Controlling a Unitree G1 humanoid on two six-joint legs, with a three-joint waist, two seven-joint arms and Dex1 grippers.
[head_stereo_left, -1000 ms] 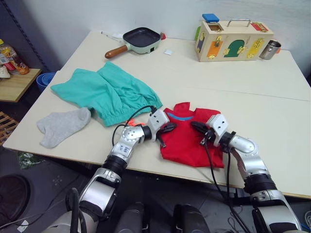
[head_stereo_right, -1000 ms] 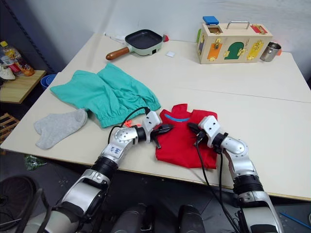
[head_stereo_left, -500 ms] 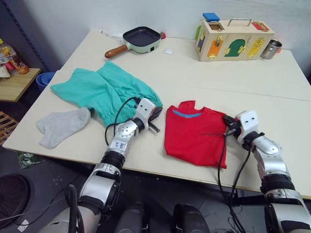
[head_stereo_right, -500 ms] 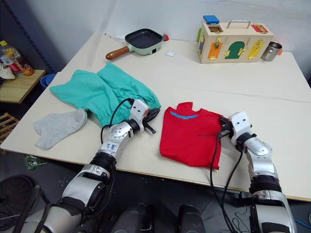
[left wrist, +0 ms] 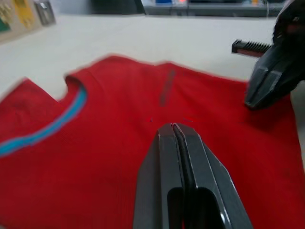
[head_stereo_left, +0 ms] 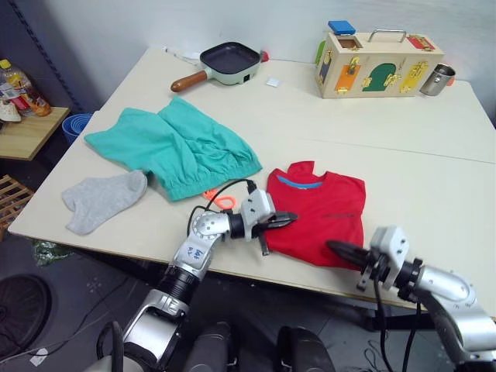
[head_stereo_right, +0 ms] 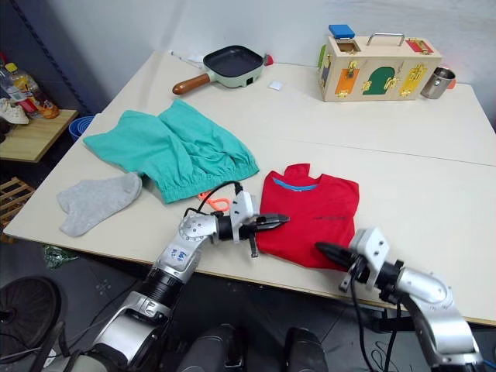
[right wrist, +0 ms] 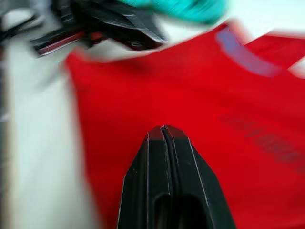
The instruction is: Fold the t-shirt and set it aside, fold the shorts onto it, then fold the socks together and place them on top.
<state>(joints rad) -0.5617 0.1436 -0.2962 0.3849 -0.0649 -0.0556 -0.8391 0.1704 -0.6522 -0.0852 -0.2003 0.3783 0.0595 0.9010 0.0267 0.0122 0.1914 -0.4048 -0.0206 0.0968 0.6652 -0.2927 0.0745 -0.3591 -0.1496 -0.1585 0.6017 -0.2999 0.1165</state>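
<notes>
T-shirt [head_stereo_left: 318, 213] lies folded into a compact rectangle near the front edge of the table [head_stereo_left: 434, 139], collar with blue neckband toward 12 o'clock.

Left hand [head_stereo_left: 280, 220] at the shirt's 9 o'clock edge, fingers pressed together, tips over the red cloth; wrist view shows the closed fingers [left wrist: 180, 157] just above the fabric, nothing pinched between them.

Right hand [head_stereo_left: 339, 249] at the shirt's 5 o'clock corner, near the table's front edge, fingers likewise pressed together, pointing toward the shirt. Whether it touches the cloth cannot be told.

Shorts [head_stereo_left: 174, 151] spread out flat at 10 o'clock from the shirt, waistband facing the shirt, orange drawstring loop [head_stereo_left: 219, 200] lying on the table between the two garments. Not touching the shirt.

Socks [head_stereo_left: 102, 200] at far 9 o'clock, beside the shorts' lower edge, near the table's left front corner.

Back of table: frying pan [head_stereo_left: 225, 63] at 11 o'clock, wooden latch box [head_stereo_left: 377, 63] at 1 o'clock, metal cup [head_stereo_left: 435, 79] just beside the box.
</notes>
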